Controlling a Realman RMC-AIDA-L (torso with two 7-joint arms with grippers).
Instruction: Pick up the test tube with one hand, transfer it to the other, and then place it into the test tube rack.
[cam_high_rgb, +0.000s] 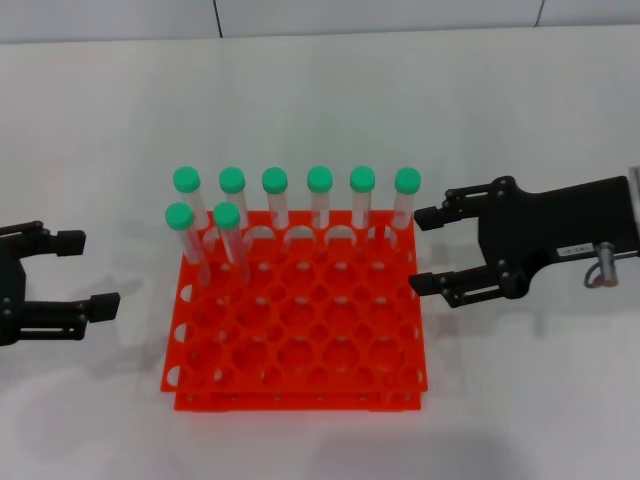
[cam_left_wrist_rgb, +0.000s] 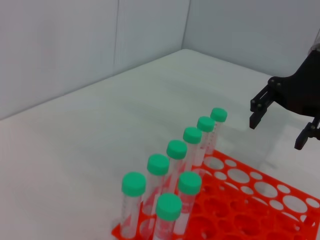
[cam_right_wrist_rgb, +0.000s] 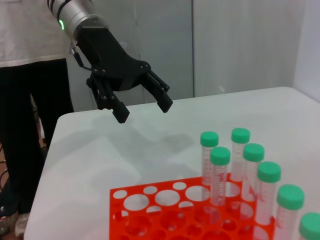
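While apart, both pincers (cam_high_rgb: 65, 272) (cam_high_rgb: 432, 250) flanking rack (cam_high_rgb: 300, 340).

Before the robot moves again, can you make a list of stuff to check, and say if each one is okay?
1. Left claw open and empty: ok, it sits to the left of the rack with nothing between its fingers.
2. Right claw open and empty: ok, it hovers at the rack's far right corner.
3. Test tubes standing upright in the test tube rack: ok, eight green-capped tubes, six in the back row and two in the next row.
4. Free holes left in the rack: ok, most are empty.
5. A loose tube on the table to pick up: not ok, none visible.
6. Right claw clear of the nearest tube: ok, there is a gap between them.
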